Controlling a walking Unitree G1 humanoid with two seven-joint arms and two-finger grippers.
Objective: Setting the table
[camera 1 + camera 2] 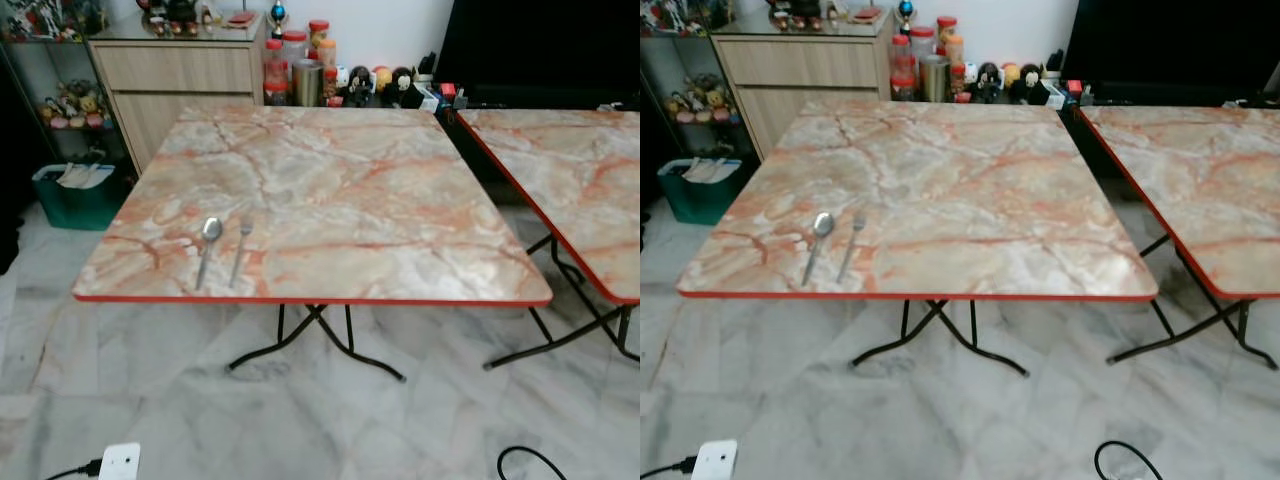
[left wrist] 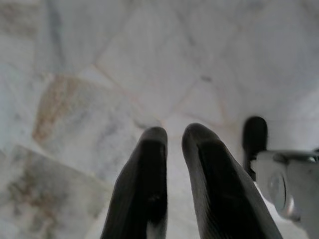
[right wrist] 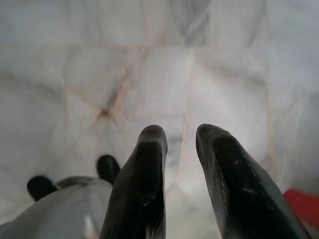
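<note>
A metal spoon [image 1: 208,246] and a metal fork [image 1: 241,248] lie side by side near the front left corner of the marble-patterned table [image 1: 330,180], handles toward me. My left gripper [image 2: 174,132] hangs over the pale marble floor, its two black fingers almost together with nothing between them. My right gripper [image 3: 180,130] also hangs above the floor, its fingers a little apart and holding nothing.
A second marble table [image 1: 580,180] stands close on the right. Behind are a wooden cabinet [image 1: 175,85], jars and figurines [image 1: 320,75], and a green bin [image 1: 75,190] at the left. A white device and a black cable [image 1: 530,462] are on my own arms.
</note>
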